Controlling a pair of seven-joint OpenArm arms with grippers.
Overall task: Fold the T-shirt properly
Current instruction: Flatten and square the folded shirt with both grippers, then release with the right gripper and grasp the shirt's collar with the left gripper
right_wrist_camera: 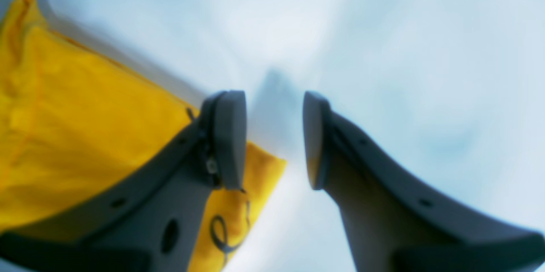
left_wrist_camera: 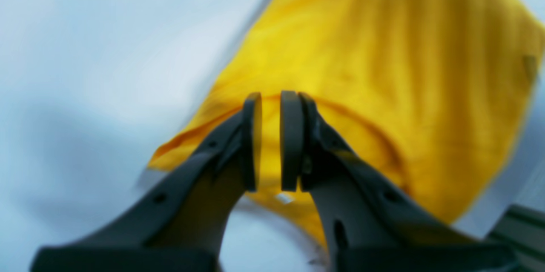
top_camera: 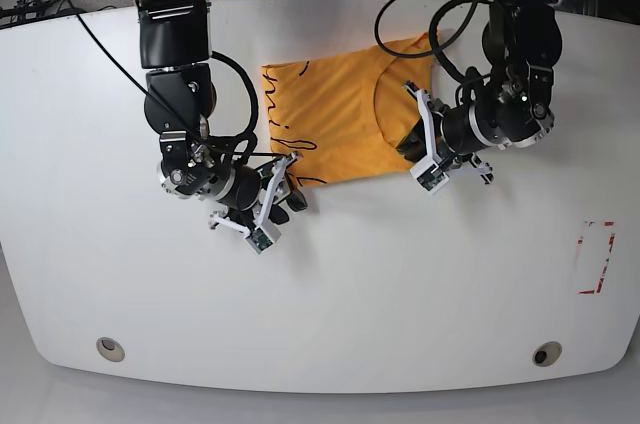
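Note:
The orange-yellow T-shirt (top_camera: 340,114) lies folded on the white table (top_camera: 400,294), collar to the right, dark thread marks to the left. My left gripper (top_camera: 408,139) is over its lower right part by the collar. In the blurred left wrist view this gripper (left_wrist_camera: 271,97) has its jaws a narrow gap apart, tips at the collar rim of the shirt (left_wrist_camera: 383,50); I cannot tell if cloth is pinched. My right gripper (top_camera: 290,189) is at the shirt's lower left corner. In the right wrist view it (right_wrist_camera: 274,97) is mostly shut, the shirt's corner and table between the jaws, one finger over the shirt (right_wrist_camera: 85,114).
A red outline mark (top_camera: 597,257) is on the table at the right. Two round fittings (top_camera: 110,348) (top_camera: 546,353) sit near the front edge. Cables and equipment run along the back. A table edge (left_wrist_camera: 523,229) shows in the left wrist view.

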